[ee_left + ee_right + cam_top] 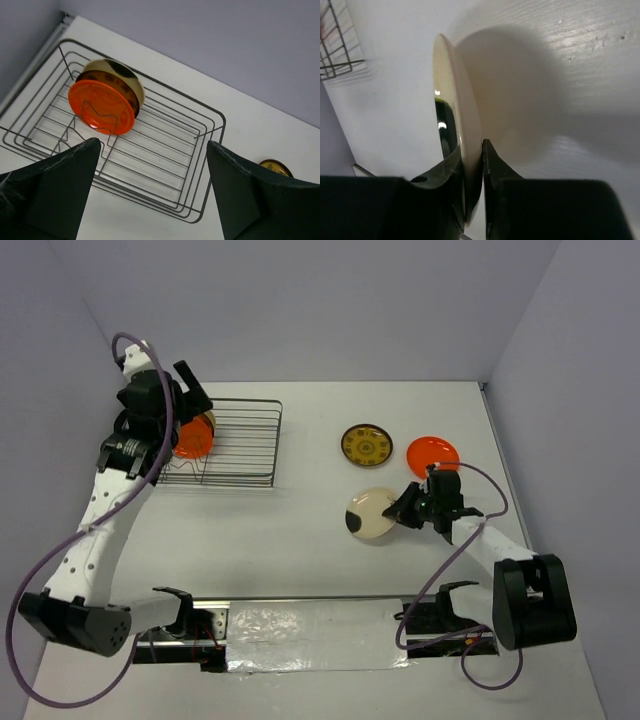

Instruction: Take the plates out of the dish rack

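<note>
While the left gripper (pixel 152 144) hangs wide apart over the dish rack (pixel 245 445), the right gripper (pixel 470 150) is clamped on the beige plate (pixel 372 514) at its rim.

Left hand (pixel 152 150) fully splayed, right hand (pixel 471 147) in tight pinch

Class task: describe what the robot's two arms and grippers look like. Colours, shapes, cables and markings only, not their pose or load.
The left arm and right arm have white links, black joints and chunky black bases; small dark dots line the left one. A purple cable loops along each. The left gripper and right gripper each have two dark, wedge-shaped fingers.
</note>
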Available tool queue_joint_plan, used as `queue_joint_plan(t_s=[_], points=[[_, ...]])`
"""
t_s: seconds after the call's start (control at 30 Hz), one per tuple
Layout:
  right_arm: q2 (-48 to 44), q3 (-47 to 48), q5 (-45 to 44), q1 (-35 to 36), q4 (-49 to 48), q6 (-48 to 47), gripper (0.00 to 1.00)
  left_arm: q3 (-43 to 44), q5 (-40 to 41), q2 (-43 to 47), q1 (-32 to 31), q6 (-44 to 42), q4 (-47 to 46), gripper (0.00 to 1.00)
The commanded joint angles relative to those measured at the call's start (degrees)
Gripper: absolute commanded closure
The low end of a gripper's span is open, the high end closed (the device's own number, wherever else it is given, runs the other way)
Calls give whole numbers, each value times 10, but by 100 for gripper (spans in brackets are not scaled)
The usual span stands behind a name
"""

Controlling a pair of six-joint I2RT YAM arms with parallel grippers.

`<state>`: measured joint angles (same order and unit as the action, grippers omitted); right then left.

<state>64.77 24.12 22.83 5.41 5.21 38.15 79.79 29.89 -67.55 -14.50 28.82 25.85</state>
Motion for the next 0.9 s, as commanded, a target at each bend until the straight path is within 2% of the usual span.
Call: queue_joint_plan(t_s=[0.0, 0.07, 0.13, 0.17, 0.23, 0.27, 0.33, 0.4, 0.5, 0.57, 0.67, 0.87], points=[[52, 31, -17, 21, -81, -1, 77, 25, -141, -53, 60, 102, 65, 0], [82, 48, -44, 41, -53, -11, 56, 40, -177, -86, 106, 112, 66, 1], [119, 84, -87, 58, 23, -15, 41, 66, -187, -121, 134, 122, 77, 0], [128, 98, -161, 68, 57, -18, 40, 77, -187, -132, 141, 126, 84, 1], [145, 147, -259, 107, 149, -13, 22, 98, -179, -160, 143, 138, 112, 1], [149, 176, -330, 120, 176, -13, 22, 115, -166, -168, 163, 151, 120, 1], [162, 210, -398, 154, 264, 3, 15, 122, -157, -181, 170, 171, 131, 0], [155, 241, -481, 173, 327, 31, 14, 111, -144, -186, 178, 207, 126, 1], [82, 245, -525, 187, 359, 53, 14, 78, -143, -189, 188, 256, 109, 1], [-3, 239, -525, 188, 360, 47, 14, 57, -136, -194, 190, 287, 94, 0], [-101, 220, -467, 189, 321, -5, 14, 40, -141, -210, 195, 321, 62, 1], [-168, 187, -365, 191, 280, -44, 14, 92, -141, -295, 205, 353, 56, 2]])
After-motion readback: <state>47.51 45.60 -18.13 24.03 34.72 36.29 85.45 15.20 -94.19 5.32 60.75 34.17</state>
